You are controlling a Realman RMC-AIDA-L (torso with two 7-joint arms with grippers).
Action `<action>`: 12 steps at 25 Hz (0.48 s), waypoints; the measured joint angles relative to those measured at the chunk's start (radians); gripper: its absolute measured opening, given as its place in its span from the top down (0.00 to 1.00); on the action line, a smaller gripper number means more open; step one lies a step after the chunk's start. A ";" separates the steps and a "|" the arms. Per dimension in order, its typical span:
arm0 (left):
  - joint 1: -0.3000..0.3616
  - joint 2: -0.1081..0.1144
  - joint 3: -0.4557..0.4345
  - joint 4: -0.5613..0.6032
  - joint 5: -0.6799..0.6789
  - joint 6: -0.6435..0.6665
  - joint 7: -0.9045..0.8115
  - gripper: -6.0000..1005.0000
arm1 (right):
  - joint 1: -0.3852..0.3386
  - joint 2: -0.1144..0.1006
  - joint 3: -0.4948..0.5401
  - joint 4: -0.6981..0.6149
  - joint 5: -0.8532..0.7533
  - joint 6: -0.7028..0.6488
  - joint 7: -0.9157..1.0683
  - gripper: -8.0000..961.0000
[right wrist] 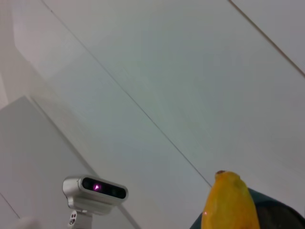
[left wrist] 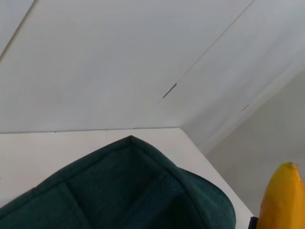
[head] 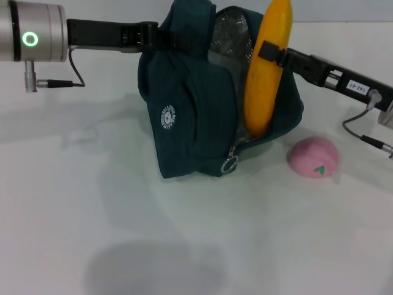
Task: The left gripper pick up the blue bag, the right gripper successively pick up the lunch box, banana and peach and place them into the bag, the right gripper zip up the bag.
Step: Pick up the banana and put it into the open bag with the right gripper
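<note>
Right claw is clamped on the banana, holding it upright with its lower end poking into the open blue bag. Left claw grips the bag's top left edge. Peach sits on the table, right of the bag.

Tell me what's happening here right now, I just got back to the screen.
The left gripper holds the blue bag up by its top on the white table. The right gripper grips the banana, nearly upright, its lower end down in the bag's open mouth. The peach waits on the table beside the bag.
</note>
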 joint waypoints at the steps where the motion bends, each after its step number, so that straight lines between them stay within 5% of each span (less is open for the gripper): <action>1: -0.001 0.000 0.000 0.000 0.000 0.000 -0.002 0.95 | -0.001 -0.001 -0.003 -0.006 0.000 0.003 0.000 0.50; 12: -0.009 0.002 0.000 0.000 0.000 0.002 -0.010 0.95 | 0.025 -0.006 -0.105 -0.084 -0.019 0.062 0.061 0.48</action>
